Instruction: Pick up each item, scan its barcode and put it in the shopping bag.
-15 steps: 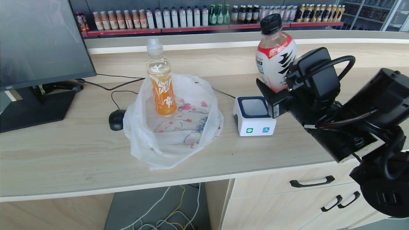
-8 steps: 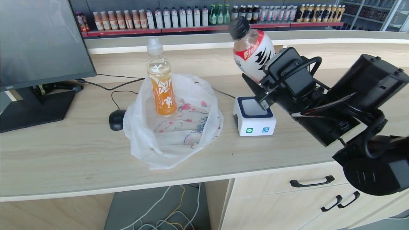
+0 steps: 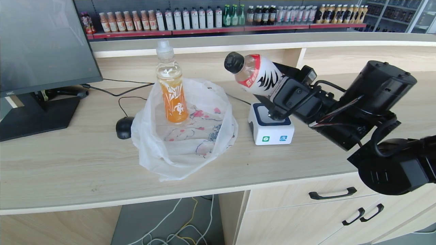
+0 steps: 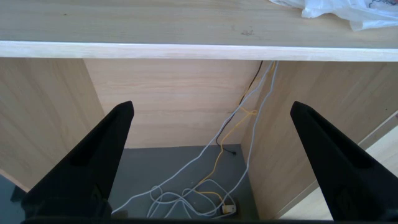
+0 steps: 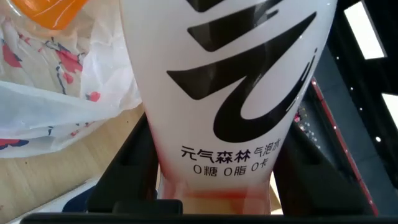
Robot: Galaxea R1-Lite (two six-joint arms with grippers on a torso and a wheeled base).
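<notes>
Now bottle [image 3: 260, 75] sideways, nearer scanner [image 3: 270, 131]

Scanner [image 3: 270, 131] right of bag [image 3: 153, 149]

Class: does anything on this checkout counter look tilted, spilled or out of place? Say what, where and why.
The white drink bottle leans steeply, cap towards the shopping bag, above the scanner, gripped by the right end effector. The orange drink bottle stands upright in the bag. Nothing is spilled.
</notes>
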